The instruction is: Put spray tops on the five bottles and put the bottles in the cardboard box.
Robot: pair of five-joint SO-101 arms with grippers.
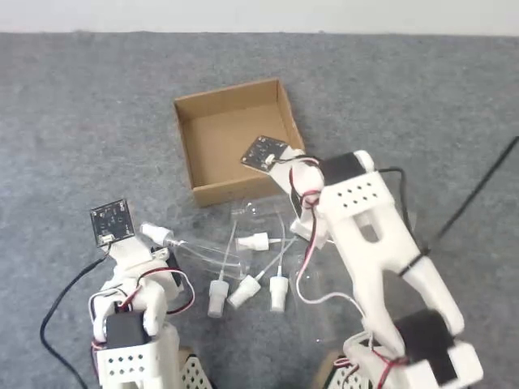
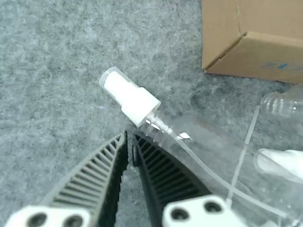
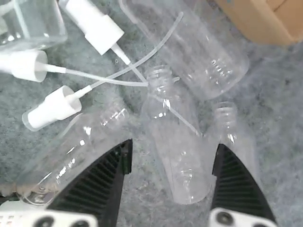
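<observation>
The open cardboard box [image 1: 235,138] stands empty at the back of the table. A clear bottle [image 2: 213,146] lies on its side with a white spray top [image 2: 130,99] on its neck. My left gripper [image 2: 130,138] is shut just beside that neck, holding nothing. My right gripper [image 3: 173,149] hangs open over several clear topless bottles, its fingers on either side of one bottle [image 3: 175,161] without touching it. Two more bottles [image 3: 71,151] [image 3: 232,137] lie next to it. Several loose spray tops [image 1: 243,290] lie near the front.
The table is covered in grey carpet [image 1: 81,121], with free room to the left of and behind the box. A fourth topless bottle [image 3: 189,42] lies close to the box wall [image 3: 255,19]. Long dip tubes [image 3: 109,78] of the loose tops cross over the bottles.
</observation>
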